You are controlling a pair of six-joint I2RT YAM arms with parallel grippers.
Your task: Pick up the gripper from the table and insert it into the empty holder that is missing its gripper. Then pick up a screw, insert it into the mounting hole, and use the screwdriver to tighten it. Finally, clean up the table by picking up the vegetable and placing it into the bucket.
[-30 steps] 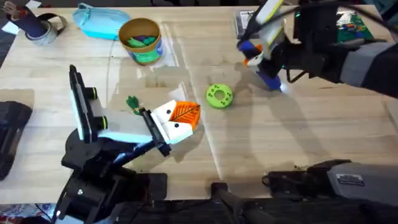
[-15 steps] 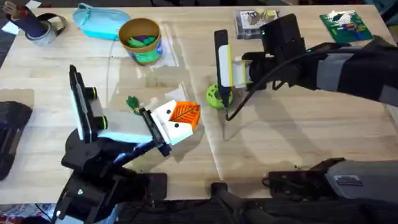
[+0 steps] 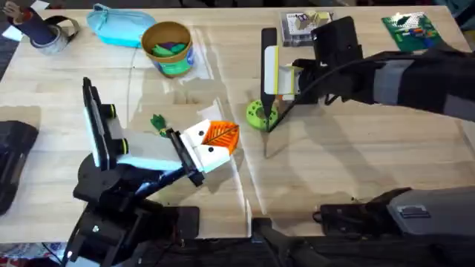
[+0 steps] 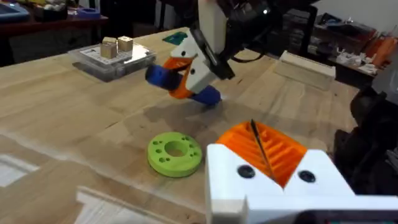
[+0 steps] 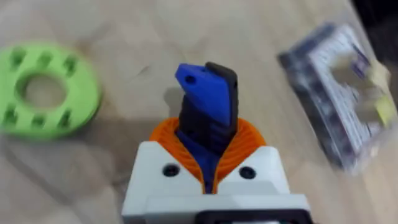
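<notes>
The orange ribbed gripper [image 3: 221, 134] [image 4: 268, 147] sits in the white holder [image 3: 200, 144] [image 4: 273, 190] at the end of my left arm, near the table's [image 3: 356, 170] middle. Two dark dots show on the holder's face. My right gripper [image 3: 273, 80] [image 5: 208, 152] is shut on the blue screwdriver [image 4: 185, 79] [image 5: 204, 96]. Its thin tip points down beside the green disc [image 3: 260, 115] [image 4: 175, 154], just right of the holder. A small green vegetable [image 3: 157, 122] lies left of the holder. The bucket [image 3: 169, 49] stands at the back left with coloured pieces inside.
A clear box of small parts [image 3: 300, 22] [image 4: 112, 53] [image 5: 342, 106] lies at the back right, with a green board [image 3: 413, 31] beyond it. A light blue tray [image 3: 119, 26] and a tape roll [image 3: 52, 35] sit at the back left.
My right arm swung in from the back right with the screwdriver and turned it tip-down beside the green disc. The left arm and holder stayed still.
</notes>
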